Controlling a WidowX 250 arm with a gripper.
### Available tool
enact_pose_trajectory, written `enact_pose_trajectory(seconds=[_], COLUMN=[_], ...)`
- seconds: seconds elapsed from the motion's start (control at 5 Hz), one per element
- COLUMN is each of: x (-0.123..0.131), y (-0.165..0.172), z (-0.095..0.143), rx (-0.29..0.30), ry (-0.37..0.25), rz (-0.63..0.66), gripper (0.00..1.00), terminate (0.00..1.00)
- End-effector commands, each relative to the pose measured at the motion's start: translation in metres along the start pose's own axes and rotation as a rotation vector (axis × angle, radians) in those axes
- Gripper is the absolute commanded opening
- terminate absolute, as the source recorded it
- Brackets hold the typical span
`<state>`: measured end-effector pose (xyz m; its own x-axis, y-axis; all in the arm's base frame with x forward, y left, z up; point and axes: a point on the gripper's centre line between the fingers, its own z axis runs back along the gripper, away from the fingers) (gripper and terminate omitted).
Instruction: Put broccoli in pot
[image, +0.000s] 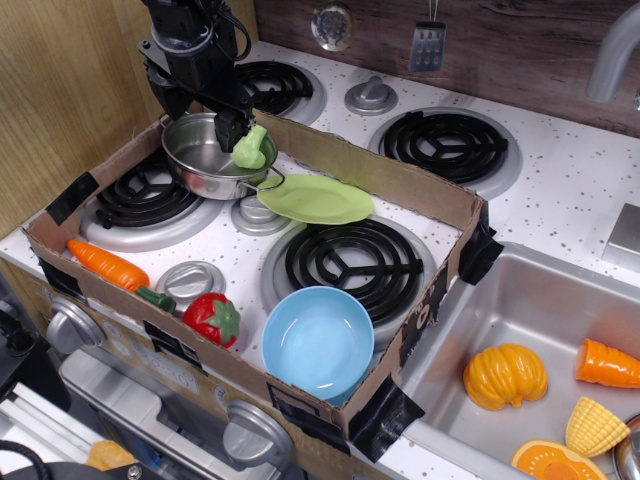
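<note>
The pale green broccoli (251, 148) hangs in my black gripper (238, 132), which is shut on it at the right rim of the pot. The shiny steel pot (205, 155) stands at the back edge of the front left burner inside the cardboard frame, a wire loop handle pointing toward the plate. The broccoli sits inside the pot, against its right side. The arm comes down from the top left and hides the pot's far rim.
A flat light-green plate (315, 198) lies right of the pot. A carrot (108, 265), a red strawberry toy (212, 318) and a light-blue bowl (318, 340) lie near the front of the cardboard frame (420, 190). The sink (520, 300) at right holds orange toy foods.
</note>
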<state>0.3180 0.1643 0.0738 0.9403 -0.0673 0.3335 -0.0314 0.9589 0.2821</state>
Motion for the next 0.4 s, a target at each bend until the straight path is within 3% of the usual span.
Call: enact_pose_trajectory(seconds=[0.0,0.2], x=[0.0149,0.0149], y=[0.0096,0.0096], z=[0.021,0.021], rx=[0.036,0.036], ry=[-0.067,-0.067], rz=[0.009,0.009], gripper=[1.0,1.0], terminate=[0.0,1.0])
